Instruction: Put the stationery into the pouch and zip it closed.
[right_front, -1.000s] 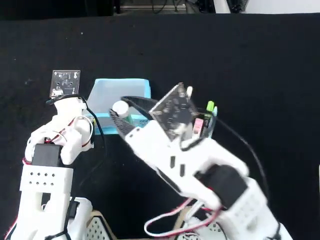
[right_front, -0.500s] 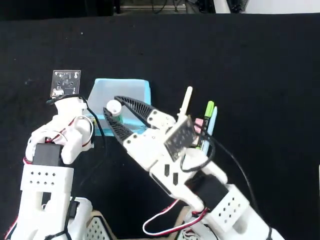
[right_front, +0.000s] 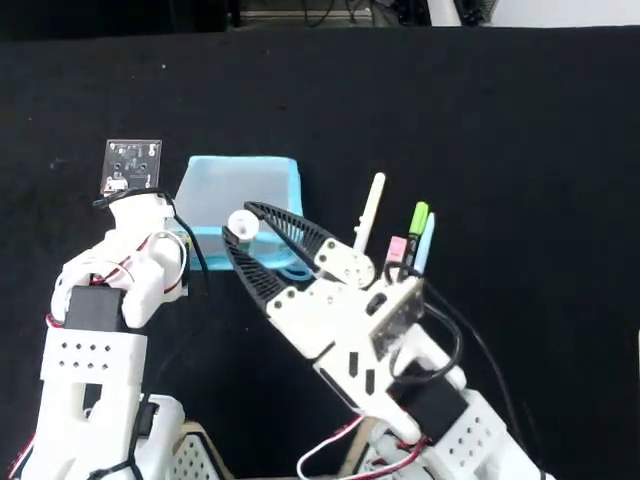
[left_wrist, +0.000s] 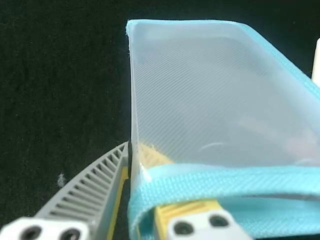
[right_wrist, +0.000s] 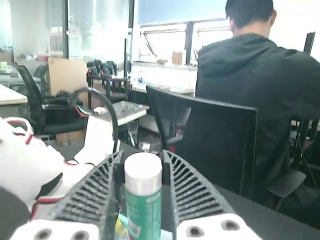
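Observation:
The light blue mesh pouch (right_front: 240, 185) lies left of centre on the black table. My left gripper (right_front: 180, 240) is shut on its near left corner; the left wrist view has the grey and yellow fingers (left_wrist: 95, 187) pinching the pouch (left_wrist: 210, 100) at its blue edge band. My right gripper (right_front: 240, 222) hovers over the pouch's near edge, shut on a glue stick (right_front: 241, 221) with a white cap. In the right wrist view, the glue stick (right_wrist: 143, 195) stands upright between the black fingers (right_wrist: 87, 192). A cream pen (right_front: 372, 210), green highlighter (right_front: 417, 220), pink eraser (right_front: 396, 248) and pale blue pen (right_front: 425, 245) lie right of the pouch.
A small black square card (right_front: 131, 165) lies left of the pouch, close behind the left arm. The right arm's white body (right_front: 380, 340) crosses the table in front of the pens. Open black table stretches to the back and right.
The right arm has turned its wrist, uncovering the pens. Its gripper, still holding the glue stick, stays over the pouch's near edge. The left arm has not moved.

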